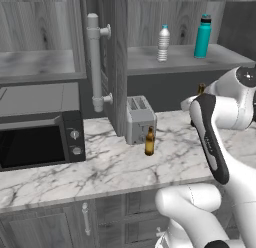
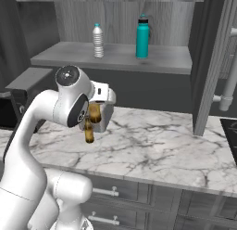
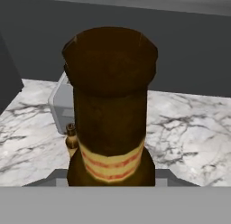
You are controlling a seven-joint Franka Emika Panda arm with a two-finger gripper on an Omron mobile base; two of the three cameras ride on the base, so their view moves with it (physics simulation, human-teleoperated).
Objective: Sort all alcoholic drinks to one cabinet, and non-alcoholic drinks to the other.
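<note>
Filling the middle of the hand view, an amber beer bottle (image 3: pixel 109 114) sits pinched between the jaws of the gripper (image 2: pixel 95 114), held above the marble counter (image 1: pixel 100 167) at centre left of the right base view. A second beer bottle (image 1: pixel 149 141) stands by the toaster (image 1: pixel 139 119) (centre of the left base view). Upper right there, the water bottle (image 1: pixel 163 43) and teal flask (image 1: pixel 202 36) stand on the open cabinet's shelf (image 1: pixel 180 62)

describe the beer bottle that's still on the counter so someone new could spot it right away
Find the silver toaster on the marble counter, right of the microwave. The beer bottle stands upright just in front of it. It is small, amber-brown and long-necked, unlike the clear water bottle and teal flask on the shelf above.
</note>
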